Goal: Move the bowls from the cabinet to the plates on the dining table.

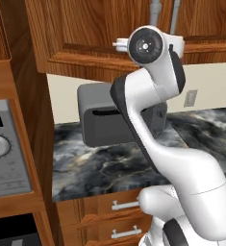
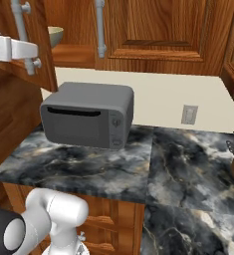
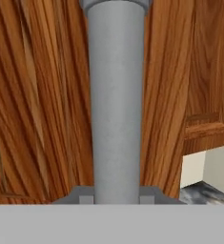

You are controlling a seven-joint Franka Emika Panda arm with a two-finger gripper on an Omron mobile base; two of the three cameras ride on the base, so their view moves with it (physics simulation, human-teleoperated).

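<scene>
- Nearest the cameras, the white arm (image 1: 182,168) rises from the base, in front of wooden drawers (image 1: 119,218) with short silver handles.
- Beyond it lies a dark marbled worktop (image 2: 88,172). A grey toaster oven (image 2: 86,119) stands on it against the pale wall.
- Above the worktop, at about 10 o'clock in the right base view, the end effector (image 2: 33,51) is reached to the cabinet (image 2: 153,30).
- The end effector is clamped on the bar handle (image 3: 116,105) of a cabinet door (image 2: 41,55). In the hand view the silver bar sits between the two finger tips.
- The handle's long axis is upright in the room. In the hand view it runs from 6 o'clock to 12 o'clock.
- The door appears swung partly out, so that the inside of the cabinet can be seen past its edge.
- Farthest in, at 11 o'clock in the right base view, one bowl (image 2: 56,34) rests on the wooden shelf (image 2: 71,52). It stands upright, mouth to 12 o'clock. Being round, it has no long axis.
- The task is judged to be at its very start: the door is being dealt with and no bowl is held.
- Lifting each bowl out and carrying it to a plate on the dining table is judged to remain.
</scene>
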